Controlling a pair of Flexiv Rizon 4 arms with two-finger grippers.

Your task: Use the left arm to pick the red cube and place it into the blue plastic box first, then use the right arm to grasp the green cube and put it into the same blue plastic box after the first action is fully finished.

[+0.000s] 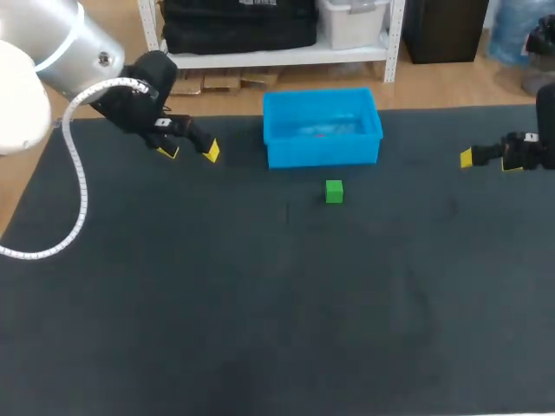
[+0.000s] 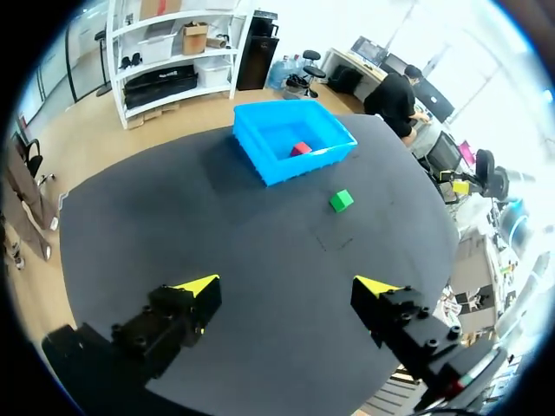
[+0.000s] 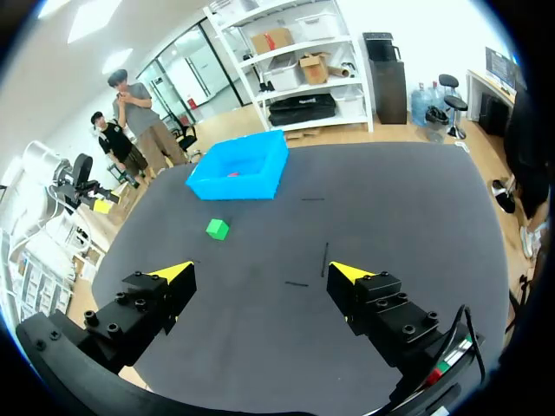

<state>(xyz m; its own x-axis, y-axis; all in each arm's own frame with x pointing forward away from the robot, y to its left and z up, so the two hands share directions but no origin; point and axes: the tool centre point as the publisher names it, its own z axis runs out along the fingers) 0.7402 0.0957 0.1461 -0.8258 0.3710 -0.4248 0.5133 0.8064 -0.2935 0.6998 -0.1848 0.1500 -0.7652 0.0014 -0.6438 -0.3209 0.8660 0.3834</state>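
Green cube (image 1: 334, 191) pickup pending.
Cube is located well ahead of right gripper (image 3: 260, 276), off its centreline; fingers are held apart.

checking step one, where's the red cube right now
The red cube lies inside the blue plastic box, seen in the left wrist view, beyond the green cube.

Bright, even ceiling light; the dark table (image 1: 260, 329) shows only faint, soft shadows. A pale sheen lies inside the blue plastic box (image 1: 323, 154).
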